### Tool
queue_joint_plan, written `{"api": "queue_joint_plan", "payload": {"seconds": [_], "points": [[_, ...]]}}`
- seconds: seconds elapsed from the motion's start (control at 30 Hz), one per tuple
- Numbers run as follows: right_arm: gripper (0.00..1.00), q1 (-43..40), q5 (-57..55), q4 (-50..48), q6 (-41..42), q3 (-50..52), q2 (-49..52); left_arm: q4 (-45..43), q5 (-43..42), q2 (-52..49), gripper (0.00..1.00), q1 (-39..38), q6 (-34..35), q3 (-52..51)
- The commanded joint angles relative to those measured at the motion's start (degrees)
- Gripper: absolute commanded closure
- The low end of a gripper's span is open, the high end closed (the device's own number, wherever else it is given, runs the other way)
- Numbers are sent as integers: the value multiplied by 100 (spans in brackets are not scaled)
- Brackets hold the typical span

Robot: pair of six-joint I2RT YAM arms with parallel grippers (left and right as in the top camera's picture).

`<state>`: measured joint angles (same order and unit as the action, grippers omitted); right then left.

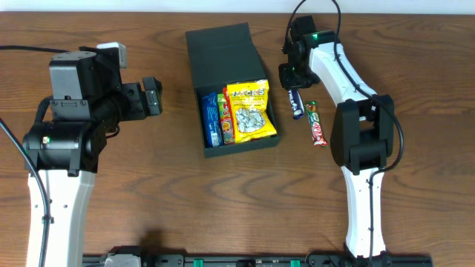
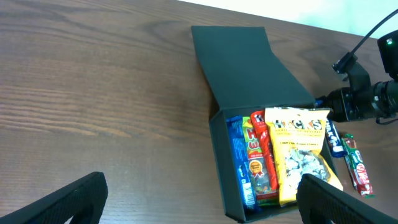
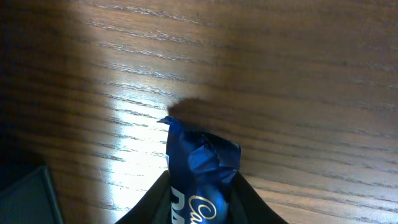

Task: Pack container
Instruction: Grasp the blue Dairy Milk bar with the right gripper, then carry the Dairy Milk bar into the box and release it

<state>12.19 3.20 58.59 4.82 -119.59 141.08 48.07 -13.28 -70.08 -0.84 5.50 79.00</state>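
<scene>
The container [image 1: 223,52] sits open on the wooden surface [image 1: 223,208], between the two arms, with its flap lid folded back on the far side. Inside it, a yellow snack bag [image 1: 252,111] fills the half nearer the right arm. A red packet [image 1: 225,119] and a blue packet [image 1: 211,119] stand on edge beside the bag, on the half nearer the left arm.

Just outside the container's right wall, a dark blue bar [image 1: 295,101] lies on the surface. The right pincer [image 1: 291,78] is clamped on the bar's far end, and the wrist view shows the crumpled wrapper squeezed between its fingers [image 3: 252,205]. A green and red bar [image 1: 316,124] lies a little farther out from the container on that same side.

On the container's left side, apart from it, the left pincer [image 1: 154,96] hangs with its fingers spread wide, gripping nothing.
</scene>
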Motion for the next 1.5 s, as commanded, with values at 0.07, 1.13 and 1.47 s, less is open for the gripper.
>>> {"api": "queue_joint_plan", "payload": {"seconds": [0.07,1.13,1.47], "points": [[80,37,28,330,-15,-273,96,11,39,-4,2,22,-85,98],[21,1941,1067,2120,1639,-2535,-94,66,35,-4,2,22,-85,98],[20,466,-595,3246,1200,-4009,-90,127,39,-4,2,22,-87,98]]}}
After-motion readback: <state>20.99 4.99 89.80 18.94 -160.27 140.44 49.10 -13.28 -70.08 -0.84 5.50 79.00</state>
